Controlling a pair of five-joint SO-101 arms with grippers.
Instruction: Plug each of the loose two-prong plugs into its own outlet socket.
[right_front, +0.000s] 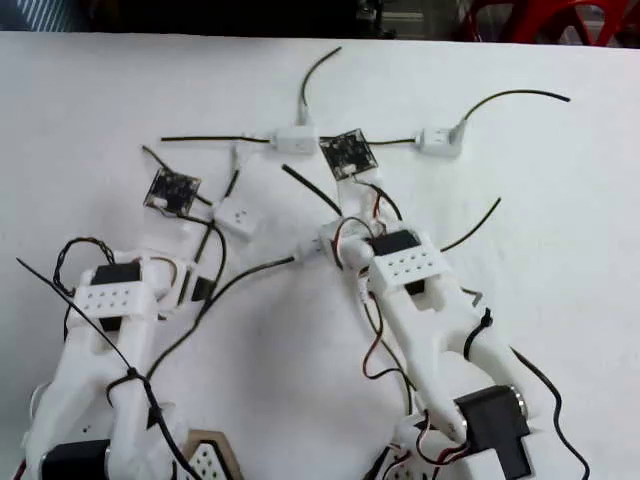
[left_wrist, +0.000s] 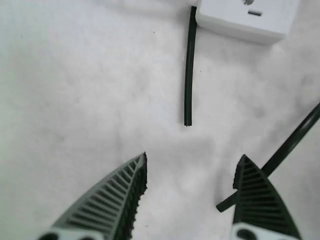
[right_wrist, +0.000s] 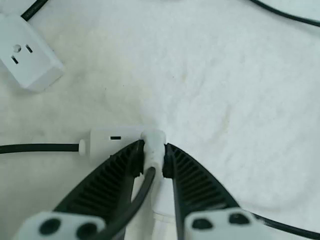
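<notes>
Read the high view as a clock face about the middle of the table (right_front: 560, 300). Your left gripper (right_front: 197, 288) (left_wrist: 194, 157) sits at 8 o'clock, low over the white top, with its jaws spread wide and grasping nothing. In its wrist view a black cable (left_wrist: 188, 65) ends in a cut tip ahead of the gap. A second cable (left_wrist: 295, 137) passes beneath one finger (left_wrist: 260, 200).

At 1 o'clock from that gripper lies the square outlet (right_front: 238, 215) (left_wrist: 247, 17) (right_wrist: 27, 57), face up with its slots showing. A small dark board (right_front: 172, 190), your left wrist camera, sits at 12 o'clock from the gripper, near the outlet.

Near the centre, your right gripper (right_front: 335, 245) (right_wrist: 153, 146) is clenched on a white plug (right_wrist: 152, 159), and the plug's cable runs back between the fingers. The plug's front touches the end of an inline socket (right_wrist: 107, 141), whose black cable leads off toward 8 o'clock. You cannot tell whether the prongs are in.

A second board (right_front: 348, 153), your right wrist camera, sits at 12 o'clock from this gripper. Just left of that board is a white connector block (right_front: 295, 140) with one cable running left and another curling up. At 2 o'clock from the centre sits another white block (right_front: 440, 140), with a cable arcing away to the right
</notes>
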